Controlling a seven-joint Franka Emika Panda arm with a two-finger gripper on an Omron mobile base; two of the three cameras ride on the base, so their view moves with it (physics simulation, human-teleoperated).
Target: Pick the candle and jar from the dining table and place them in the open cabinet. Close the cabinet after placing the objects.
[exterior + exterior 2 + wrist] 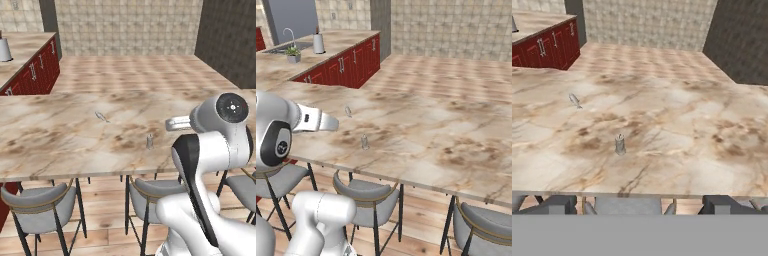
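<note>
Marble, beige and brown-veined, is forming the long top of the dining counter (60,145), which is stretching across all three views on thin black legs. Grey padded chairs (37,205) are sitting tucked under its near edge. Red drawers (351,62) with silver handles are running under a second marble surface (286,65) far off to the left, and a small potted plant (293,54) and a pale upright jug (318,44) are standing on it. The white arm (215,150) is rising in front of the near edge. The claw (639,205) is hovering at that edge with its dark tips standing wide apart, holding nothing. The candle (619,144) is standing upright on the marble near the near edge, well apart from the jar that is lying farther back to the left.
</note>
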